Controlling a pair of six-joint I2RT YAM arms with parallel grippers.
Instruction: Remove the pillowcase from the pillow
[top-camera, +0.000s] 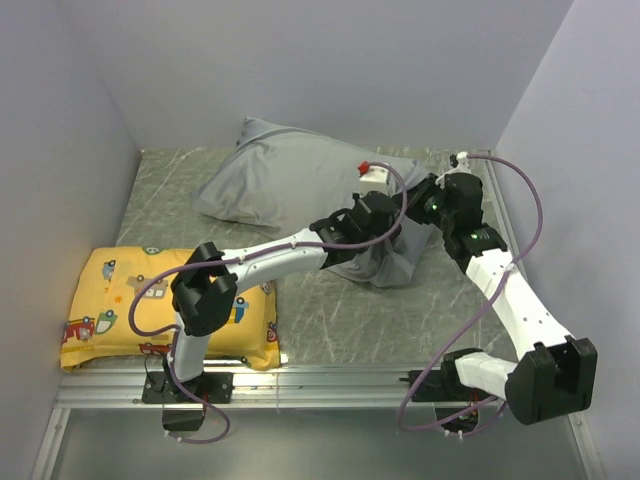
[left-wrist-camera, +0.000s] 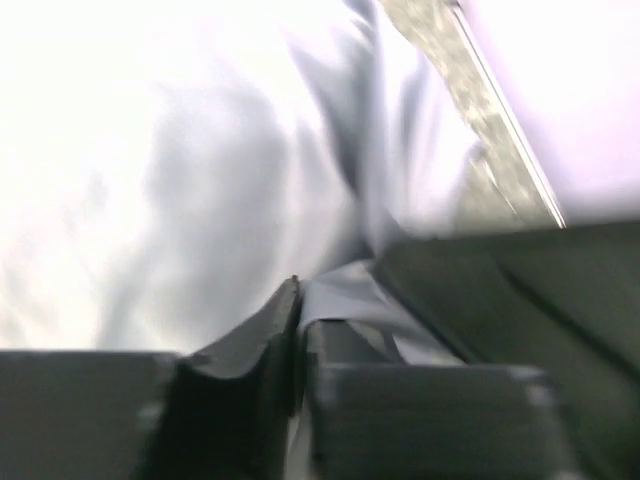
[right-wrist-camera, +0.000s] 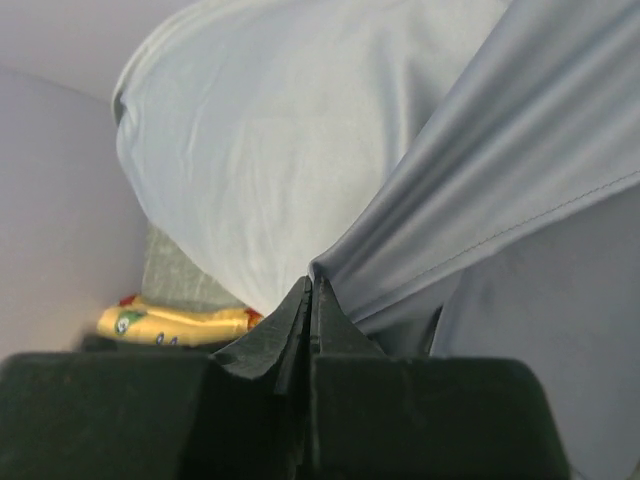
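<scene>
The left end effector (left-wrist-camera: 298, 305) is seen closed tight, with a fold of the grey pillowcase (top-camera: 290, 180) pinched between its fingertips. The right end effector (right-wrist-camera: 312, 292) is likewise shut on a taut ridge of the same fabric, which is stretched up and away from its tips toward the upper right of the wrist view.

From above, the two end effectors are found just beside each other at the right-hand end of the pillowcase, the right one a little farther from the arm bases than the left. On the near side of the left end effector, loose cloth is gathered into a bunched fold that reaches down to the surface (top-camera: 330, 320). Beyond and to the left of both end effectors, the plump bulk of the pillowcase is laid on the surface, close to the back wall (top-camera: 330, 70). The pillow is hidden inside the cover.

The left wrist view is washed out by glare. A dark shape (left-wrist-camera: 520, 300) is made out just right of the fingertips; it is possibly part of the other arm, but this cannot be told.

A yellow cushion (top-camera: 170, 300) is placed well apart from both end effectors, far to their left, beside the left arm's base.
</scene>
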